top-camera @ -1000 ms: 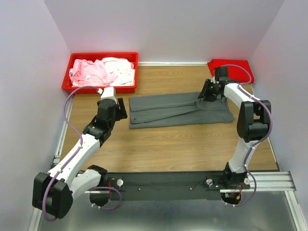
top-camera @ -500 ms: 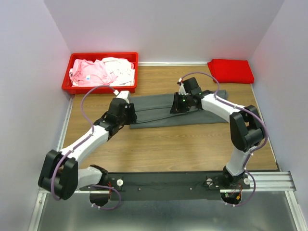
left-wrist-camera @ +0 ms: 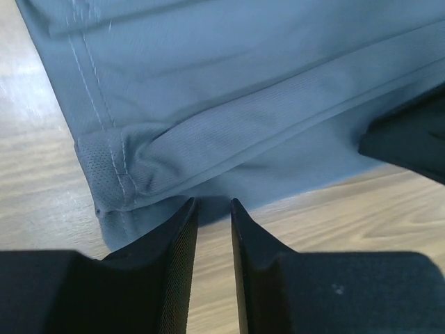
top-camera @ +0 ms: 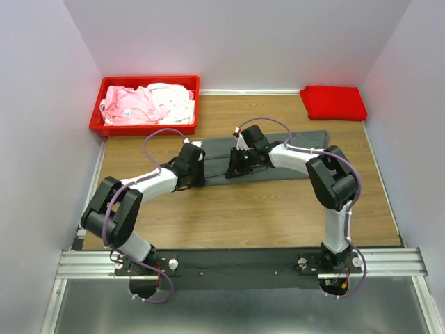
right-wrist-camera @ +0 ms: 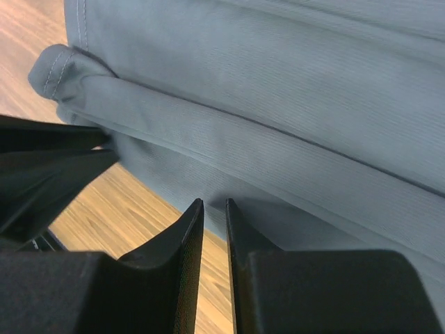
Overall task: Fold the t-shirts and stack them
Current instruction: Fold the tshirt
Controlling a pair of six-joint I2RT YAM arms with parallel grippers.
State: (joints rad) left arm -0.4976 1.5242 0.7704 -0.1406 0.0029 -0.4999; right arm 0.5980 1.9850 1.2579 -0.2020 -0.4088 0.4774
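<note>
A dark grey t-shirt (top-camera: pixel 217 147) lies folded into a long band across the middle of the table. My left gripper (top-camera: pixel 198 169) sits low at its near left corner. In the left wrist view the left gripper (left-wrist-camera: pixel 212 203) has its tips at the hem (left-wrist-camera: pixel 118 188), jaws a narrow gap apart with wood showing between them. My right gripper (top-camera: pixel 235 165) is close beside it on the near edge. The right gripper (right-wrist-camera: pixel 213 202) is also narrowly open at the grey t-shirt (right-wrist-camera: pixel 278 104). A folded red t-shirt (top-camera: pixel 334 102) lies back right.
A red bin (top-camera: pixel 144 79) at the back left holds a pink shirt (top-camera: pixel 128 104) and a white shirt (top-camera: pixel 174 97). Walls close in the left, back and right sides. The two grippers are close together, each one's dark body showing in the other's wrist view.
The right arm swept left from the shirt's right end to its near-left part. The left arm reached right to the shirt's left corner. Both pairs of jaws narrowed.
</note>
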